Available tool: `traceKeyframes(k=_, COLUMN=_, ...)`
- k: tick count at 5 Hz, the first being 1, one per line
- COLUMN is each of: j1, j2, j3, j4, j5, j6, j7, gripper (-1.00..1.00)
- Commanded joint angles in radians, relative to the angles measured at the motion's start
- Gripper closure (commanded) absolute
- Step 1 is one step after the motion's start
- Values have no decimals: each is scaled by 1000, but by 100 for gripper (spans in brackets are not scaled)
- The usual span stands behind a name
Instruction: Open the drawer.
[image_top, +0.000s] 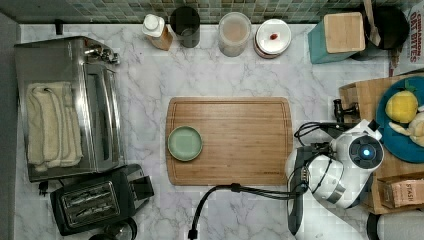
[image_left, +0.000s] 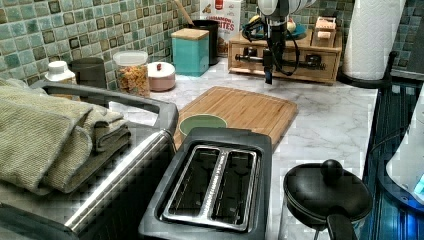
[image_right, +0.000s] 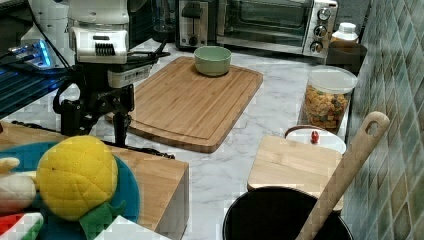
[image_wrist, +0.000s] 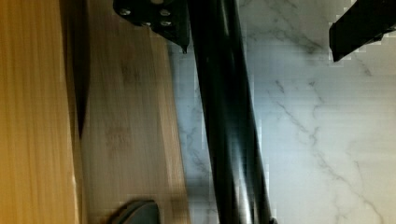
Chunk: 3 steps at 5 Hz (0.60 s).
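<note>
The gripper (image_wrist: 259, 28) was spread open, one finger (image_wrist: 161, 18) on each side of the drawer's black bar handle (image_wrist: 229, 116), not pressing it. The drawer (image_left: 282, 62) sat closed in the wooden box (image_left: 320, 75) at the far end of the marble counter (image_left: 325, 120) in the left view, beyond the cutting board (image_left: 240, 110).

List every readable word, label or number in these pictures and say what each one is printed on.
"OAT BITES": cereal box at the back corner of the counter, top view.
"BITES": the same box in the left view; the word above it is partly hidden.
"STASH": small tea box on the wooden drawer unit.
Toaster oven knob markings: too small to read.
</note>
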Motion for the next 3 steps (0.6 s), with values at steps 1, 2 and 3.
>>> traceKeyframes(k=1, j1=10, j2=-109, j3=233, j4=-121, j5=224, j6=-28, j7=-307, gripper=-100)
traceKeyframes(k=2, j1=53, j2=-146, j3=287, j4=-191, j5=266, j6=-13, j7=-307, gripper=-100)
traceKeyframes(k=3, j1=135, j2=-220, j3=323, j4=-286, j5=247, j6=-5, j7=-145, gripper=-100)
